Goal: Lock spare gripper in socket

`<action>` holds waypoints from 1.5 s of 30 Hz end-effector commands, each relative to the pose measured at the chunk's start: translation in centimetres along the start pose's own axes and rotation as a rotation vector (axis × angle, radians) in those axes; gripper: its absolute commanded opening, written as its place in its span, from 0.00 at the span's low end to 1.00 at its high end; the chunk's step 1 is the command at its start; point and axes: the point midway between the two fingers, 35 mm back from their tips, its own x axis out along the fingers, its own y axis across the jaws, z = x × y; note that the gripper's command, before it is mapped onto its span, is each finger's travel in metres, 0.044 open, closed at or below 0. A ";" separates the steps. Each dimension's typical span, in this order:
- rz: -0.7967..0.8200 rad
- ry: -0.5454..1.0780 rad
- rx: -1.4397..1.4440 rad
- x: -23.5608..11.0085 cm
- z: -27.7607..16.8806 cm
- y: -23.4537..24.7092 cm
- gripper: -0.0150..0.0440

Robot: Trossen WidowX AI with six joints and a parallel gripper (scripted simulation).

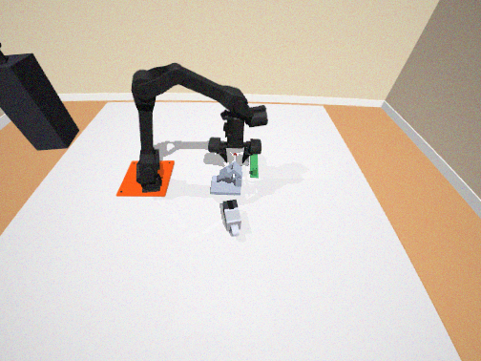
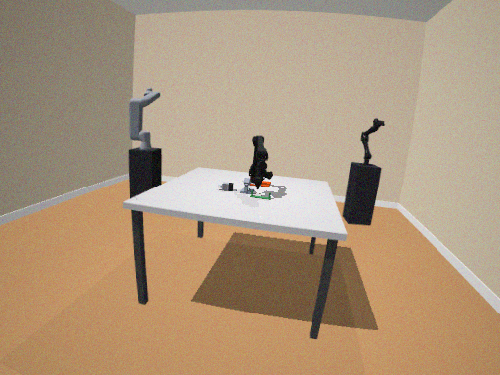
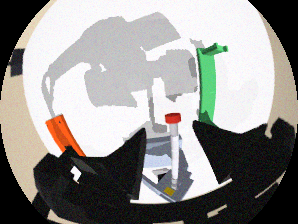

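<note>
Wrist view shows the gripper (image 3: pixel 172 156) spread around the red-capped lock pin (image 3: pixel 173 137), so closing off-centre could tip it sideways and jam it.

Black arm (image 2: pixel 259 161) bent over small parts on white table (image 2: pixel 208 205).

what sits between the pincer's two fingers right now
The lock pin, red cap up, stands between the fingers of the open pincer, not yet gripped. The wrist view shows it.
</note>
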 end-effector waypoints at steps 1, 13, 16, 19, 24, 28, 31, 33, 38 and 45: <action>-0.001 -0.005 0.005 0.1 0.1 0.0 0.63; -0.001 -0.005 0.005 0.1 0.1 0.0 0.25; -0.001 -0.005 0.005 0.1 0.1 0.0 0.25; 0.001 -0.017 0.005 0.0 0.1 0.0 0.25; 0.007 -0.092 0.006 -0.4 0.3 0.0 0.25; 0.010 -0.150 0.007 -0.8 0.5 0.0 0.25; 0.011 -0.189 0.008 -1.1 0.7 0.0 0.25; 0.011 -0.200 0.007 -1.2 0.9 0.0 0.25; 0.012 -0.206 0.007 -1.3 1.1 0.0 0.25; 0.012 -0.209 0.007 -1.6 1.6 -0.1 0.25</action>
